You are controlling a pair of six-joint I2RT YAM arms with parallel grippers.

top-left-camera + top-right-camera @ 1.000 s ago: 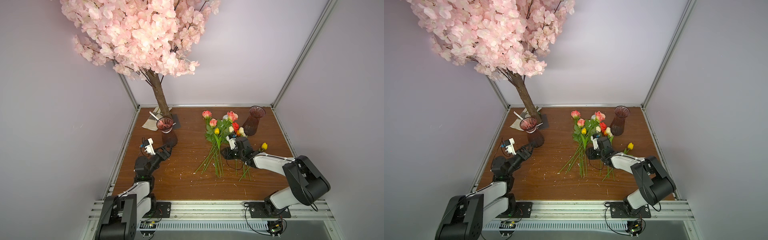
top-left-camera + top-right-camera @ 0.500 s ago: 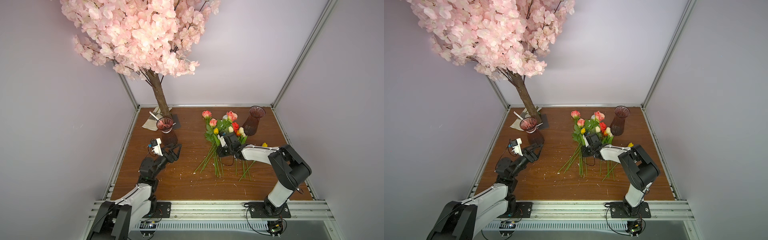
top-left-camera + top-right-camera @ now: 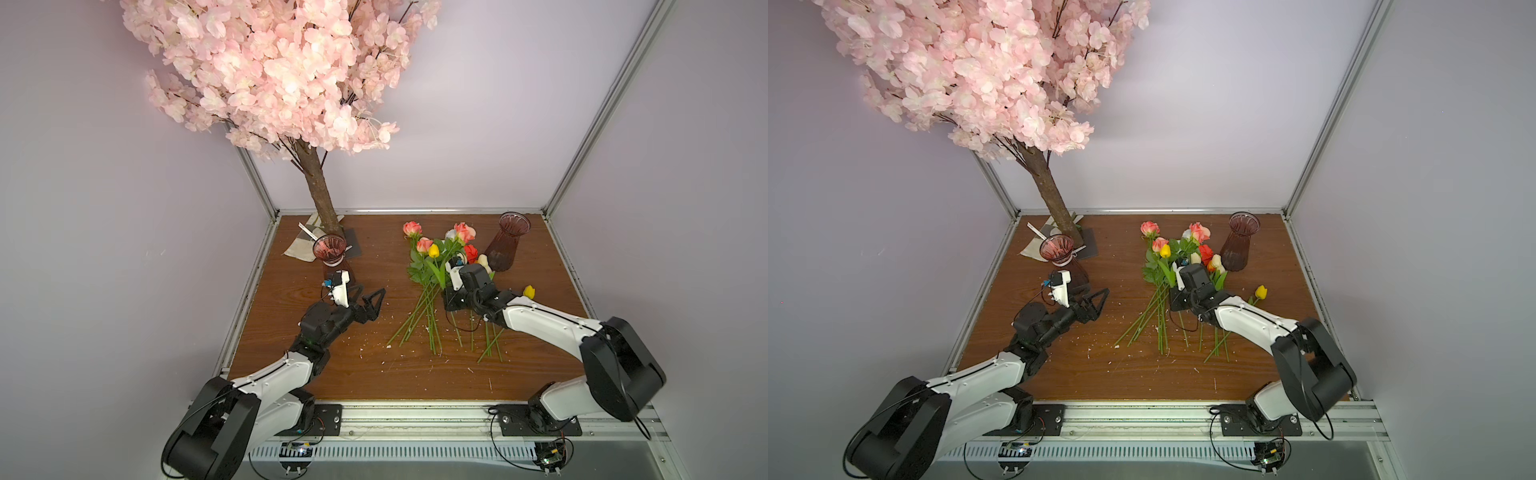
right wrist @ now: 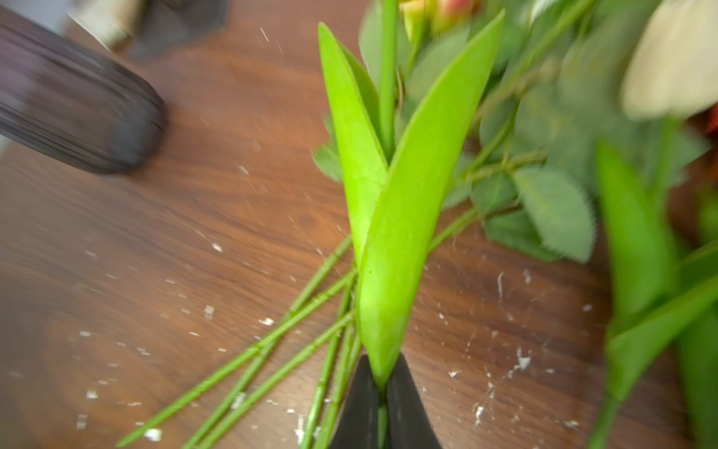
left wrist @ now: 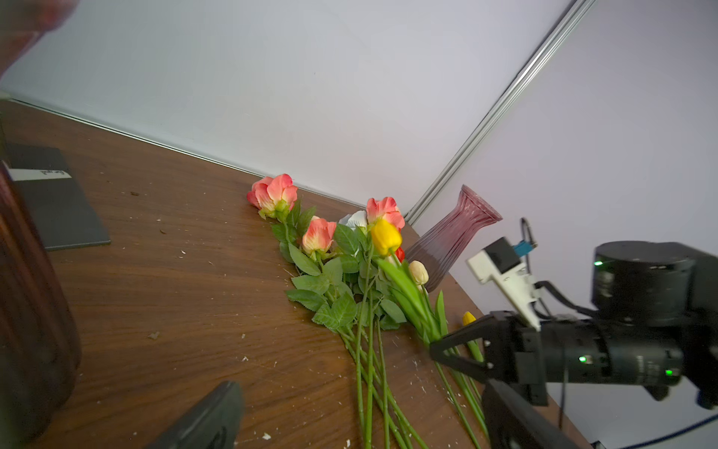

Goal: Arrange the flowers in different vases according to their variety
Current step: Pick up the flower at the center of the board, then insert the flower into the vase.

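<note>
I see the right gripper [image 4: 382, 383] with its two black jaws pressed together on the thin green stem of a yellow tulip [image 5: 386, 236], right at the base of its two bright green blade leaves [image 4: 388, 233]. The wrist view is blurred and cuts off the head. From the left wrist view, the leaves appear to lead up to the yellow bloom.

The loose bunch of pink-coral roses [image 3: 412, 228] with broad serrated leaves lies ahead of the fingertips. Their long stems cross the brown wooden table [image 3: 374, 374] just beside and under the closed jaws. Beyond the flower heads, further out from this gripper, a ribbed dark maroon glass vase [image 3: 505, 245] stands upright and empty. A second yellow tulip [image 3: 528, 291] lies alone beside this arm's forearm.

The left gripper [image 3: 368, 301] hangs above the table with its jaws spread wide and nothing between them, aimed toward the bunch. The maroon glass vase with a pale neck band [image 3: 330, 251] stands upright just beside it.
</note>
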